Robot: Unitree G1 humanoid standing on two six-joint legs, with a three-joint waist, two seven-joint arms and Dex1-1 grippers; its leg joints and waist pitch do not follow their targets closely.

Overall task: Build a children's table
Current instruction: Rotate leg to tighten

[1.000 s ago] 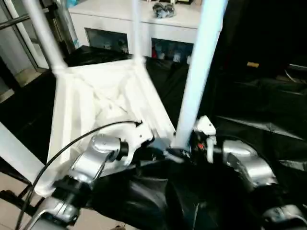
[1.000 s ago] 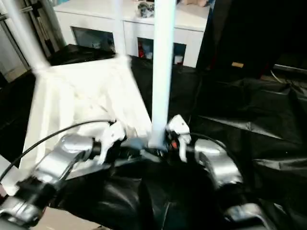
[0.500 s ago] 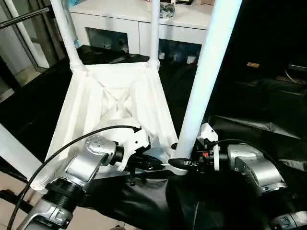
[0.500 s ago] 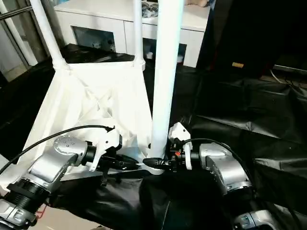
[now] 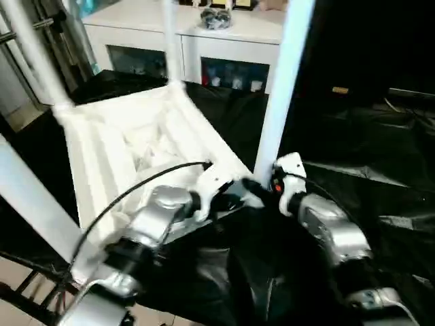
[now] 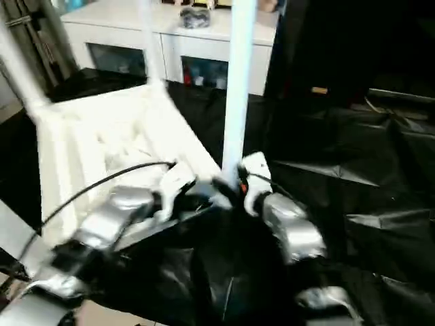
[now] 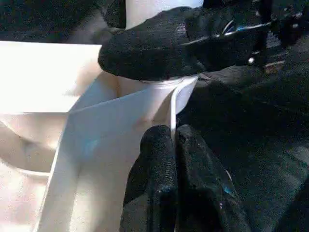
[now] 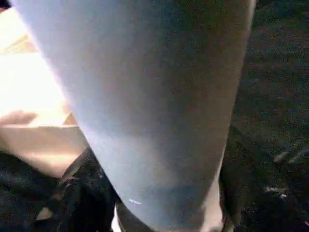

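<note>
Nearest: left hand (image 7: pixel 174 145), black fingers pressed together, pinching the thin white rim of the upturned small white plastic children's table top (image 5: pixel 129 146) at its near corner socket. The top lies ribbed side up on the black-draped worktop (image 5: pixel 380 170), at the worktop's near left part, overhanging the near edge.

Just beyond, touching the same corner: right hand (image 5: pixel 262 189), fingers (image 7: pixel 159 48) part open, wrapped round the base of the long white tubular leg (image 5: pixel 279 88) where it enters the socket. Looks like a grip on the leg, but contact is hard to confirm.

Key relation: the leg's long axis stands near upright, rising straight off the corner. The right hand is at its foot and the left hand beside it on the rim, so both are equally close. Seating or twisting that leg is probably the step in hand.

Farther: two more legs (image 5: pixel 170 41) upright at the far corners; white cabinet (image 5: pixel 224 34) behind.

No readable writing or labels.
</note>
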